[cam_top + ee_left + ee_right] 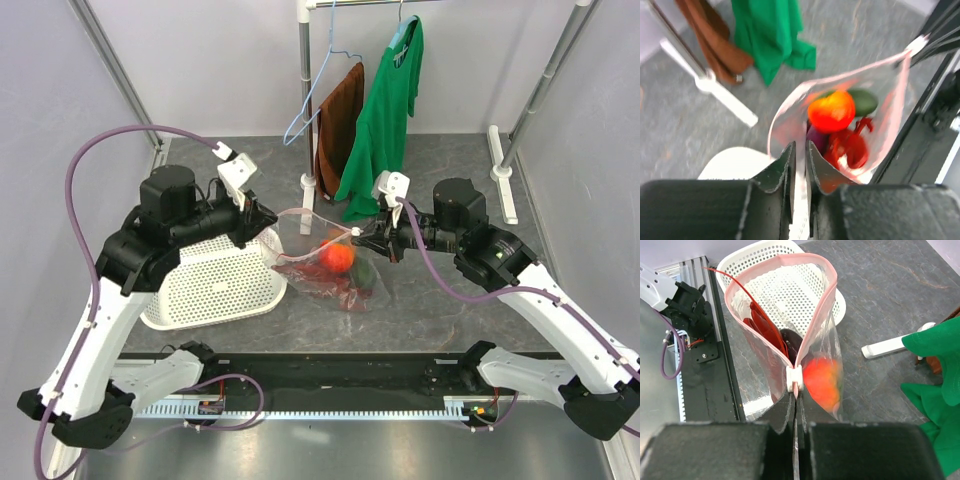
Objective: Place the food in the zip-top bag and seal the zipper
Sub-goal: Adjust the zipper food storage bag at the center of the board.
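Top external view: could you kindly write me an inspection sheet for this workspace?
Surface: grey mottled table.
Job's things: clear pink-edged zip-top bag held up, mouth open; red tomato, red plastic lobster, purple grape bunch, dark green avocado-like piece inside.
Clutter: white perforated basket beside bag.
Grippers: left gripper empty, right gripper pinches the pink zipper strip.
Cables: purple cables loop off both arms.
Surroundings: green shirt, brown cloth, blue hanger on white rack.

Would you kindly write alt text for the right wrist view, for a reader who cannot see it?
The right gripper pinches the pink zipper of the clear zip-top bag, whose mouth gapes open. Inside lie a red lobster and an orange-red tomato; a white basket stands behind.
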{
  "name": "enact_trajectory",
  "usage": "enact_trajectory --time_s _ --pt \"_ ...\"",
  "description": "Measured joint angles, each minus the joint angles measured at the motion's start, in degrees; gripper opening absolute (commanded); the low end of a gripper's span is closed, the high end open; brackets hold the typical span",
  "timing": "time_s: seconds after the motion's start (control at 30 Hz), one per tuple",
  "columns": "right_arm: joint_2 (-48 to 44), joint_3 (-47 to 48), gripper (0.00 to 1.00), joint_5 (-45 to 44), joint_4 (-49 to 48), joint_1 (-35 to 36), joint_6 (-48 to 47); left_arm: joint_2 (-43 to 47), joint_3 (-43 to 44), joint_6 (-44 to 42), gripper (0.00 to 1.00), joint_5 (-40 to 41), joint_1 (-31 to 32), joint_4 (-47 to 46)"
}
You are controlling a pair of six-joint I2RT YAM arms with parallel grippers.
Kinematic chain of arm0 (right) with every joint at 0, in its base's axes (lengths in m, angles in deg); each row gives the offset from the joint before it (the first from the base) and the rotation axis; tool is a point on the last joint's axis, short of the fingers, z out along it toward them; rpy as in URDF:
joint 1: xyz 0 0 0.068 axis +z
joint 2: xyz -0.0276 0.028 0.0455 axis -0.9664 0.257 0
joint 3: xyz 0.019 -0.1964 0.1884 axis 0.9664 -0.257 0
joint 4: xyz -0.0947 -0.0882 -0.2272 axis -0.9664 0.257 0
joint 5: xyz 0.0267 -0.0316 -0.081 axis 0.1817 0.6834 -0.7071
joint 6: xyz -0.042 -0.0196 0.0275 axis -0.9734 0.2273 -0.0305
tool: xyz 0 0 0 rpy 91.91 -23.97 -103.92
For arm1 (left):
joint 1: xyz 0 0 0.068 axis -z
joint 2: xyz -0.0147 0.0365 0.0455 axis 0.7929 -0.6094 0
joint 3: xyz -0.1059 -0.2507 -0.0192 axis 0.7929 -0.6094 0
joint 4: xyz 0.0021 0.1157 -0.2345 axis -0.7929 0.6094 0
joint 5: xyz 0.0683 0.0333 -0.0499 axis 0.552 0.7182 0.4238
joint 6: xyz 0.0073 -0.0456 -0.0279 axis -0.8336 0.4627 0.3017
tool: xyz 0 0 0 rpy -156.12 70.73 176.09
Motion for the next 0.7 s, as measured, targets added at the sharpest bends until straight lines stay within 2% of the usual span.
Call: enact_trajectory --time_s 0.03,0.23,0.43,0.7 --pt "0.0 0.0 0.0 0.1 0.1 0.0 -0.3 -0.5 0.1 -0.4 0.24 -0.5 -1.2 1.0" --pt "-0.2 0.0 0.0 0.3 0.9 0.0 -2.6 -4.0 0.1 -11.1 0.29 -8.8 -2.9 10.6" --pt "-0.7 0.0 0.0 0.9 1.6 0.0 -4.3 -7.1 0.1 -25.2 0.28 -16.6 -2.9 16.9" --pt "-0.8 0.0 0.0 1.2 1.8 0.0 -5.0 -13.6 1.1 -36.4 0.32 -25.4 -2.9 20.9"
